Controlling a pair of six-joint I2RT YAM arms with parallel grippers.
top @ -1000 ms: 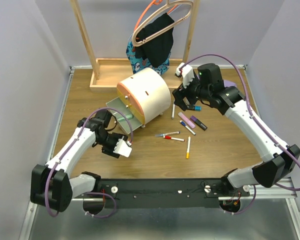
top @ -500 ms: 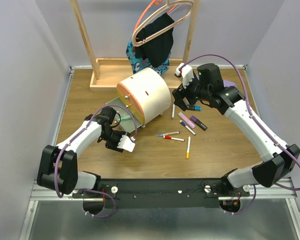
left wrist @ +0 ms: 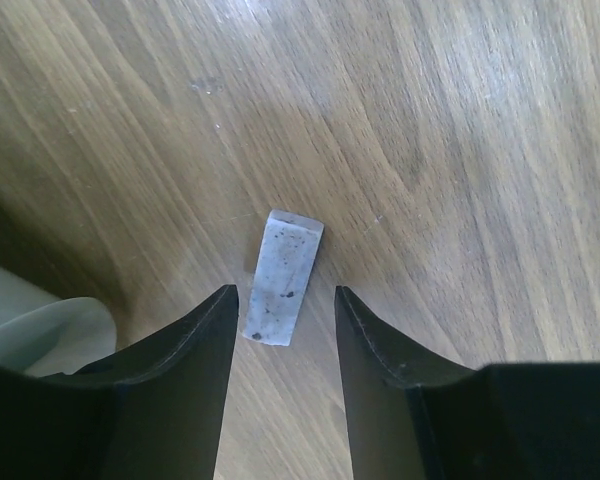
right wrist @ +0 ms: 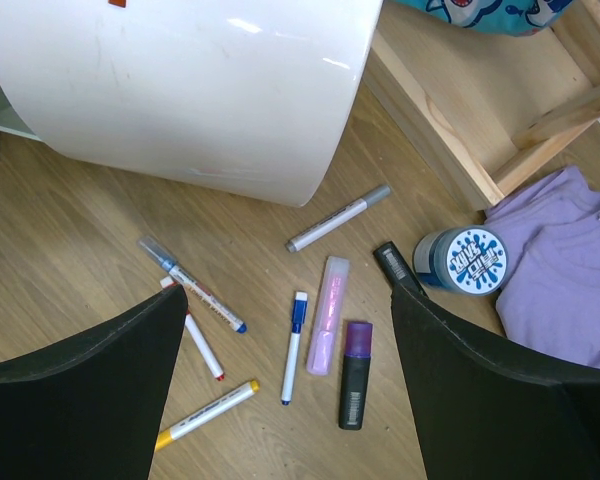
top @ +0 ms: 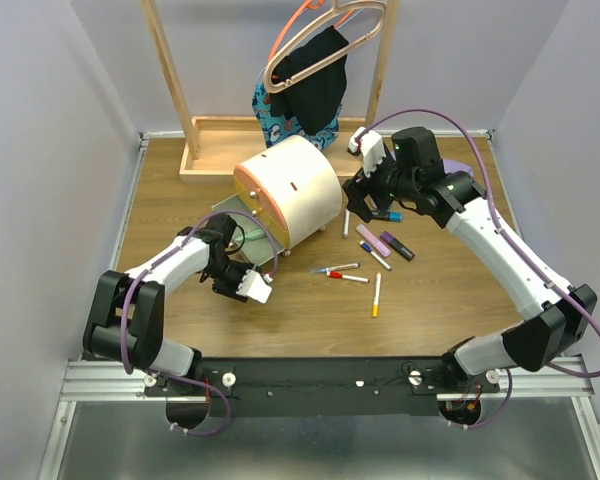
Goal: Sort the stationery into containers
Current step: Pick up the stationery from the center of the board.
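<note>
The left gripper (left wrist: 283, 292) has swung inward and now hangs open, the grey eraser (left wrist: 283, 277) lying between its jaws on the surface (left wrist: 460, 150), so pinching looks next.

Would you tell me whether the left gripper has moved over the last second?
Yes. The left gripper slid slightly right, closer to the chest.

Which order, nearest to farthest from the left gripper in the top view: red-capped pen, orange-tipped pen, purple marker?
From the left gripper:
1. Red-capped pen, centre, just right of the gripper.
2. Orange-tipped pen, further right.
3. Purple marker, farthest right and farther back.
</note>
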